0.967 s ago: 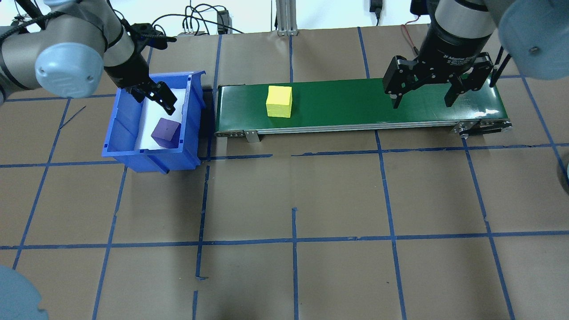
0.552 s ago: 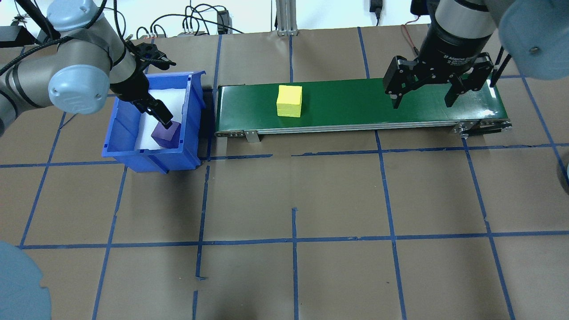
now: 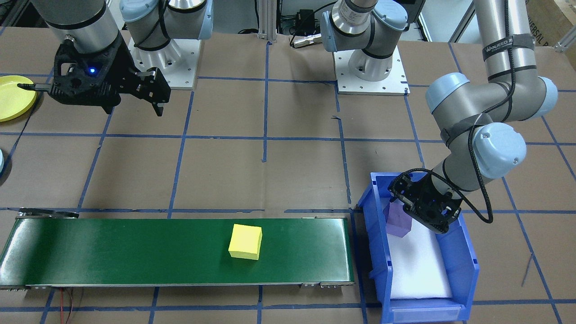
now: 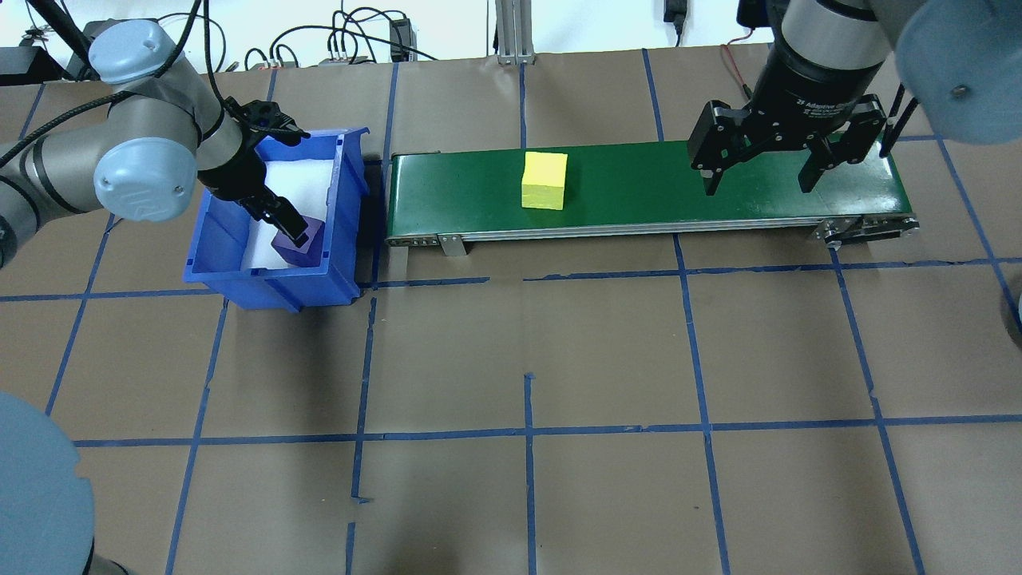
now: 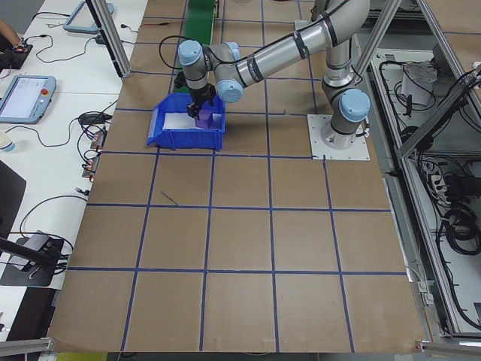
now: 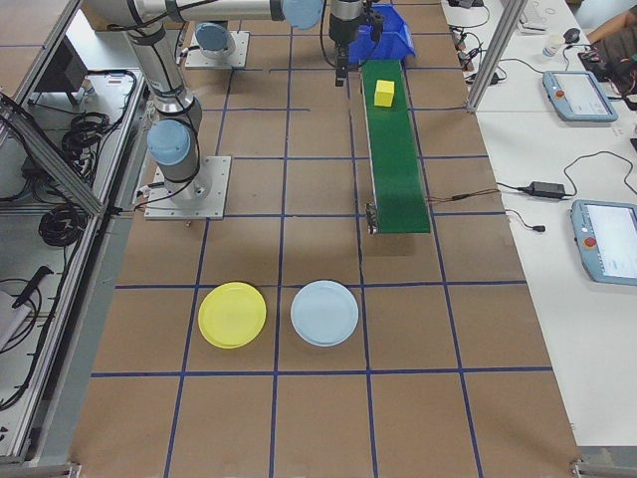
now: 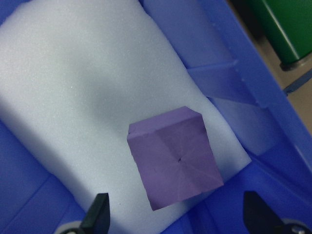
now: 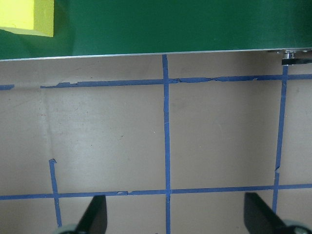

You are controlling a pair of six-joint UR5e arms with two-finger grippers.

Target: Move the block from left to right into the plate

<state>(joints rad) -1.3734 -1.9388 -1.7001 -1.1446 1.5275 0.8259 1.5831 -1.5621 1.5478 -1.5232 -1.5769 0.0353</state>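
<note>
A purple block (image 7: pixel 175 156) lies on white foam inside a blue bin (image 4: pixel 351 200). My left gripper (image 7: pixel 178 217) is down in the bin just over that block (image 4: pixel 310 239), open, with its fingers wide apart on either side. A yellow block (image 4: pixel 544 180) rides on the green conveyor belt (image 4: pixel 679 188), left of its middle. My right gripper (image 4: pixel 758 185) hangs open above the bare table in front of the belt, holding nothing. The yellow plate (image 6: pixel 232 315) lies on the table off to my right, also at the view's edge (image 3: pixel 13 96).
A pale blue plate (image 6: pixel 324 313) sits beside the yellow one. The bin stands close against the belt's left end. Brown paper with blue tape lines covers the table (image 4: pixel 527 359). Cables and mounts line the far edge.
The yellow block has travelled to the right along the belt. My left gripper has dropped lower into the bin, closer over the purple block. The right gripper has stayed put.
</note>
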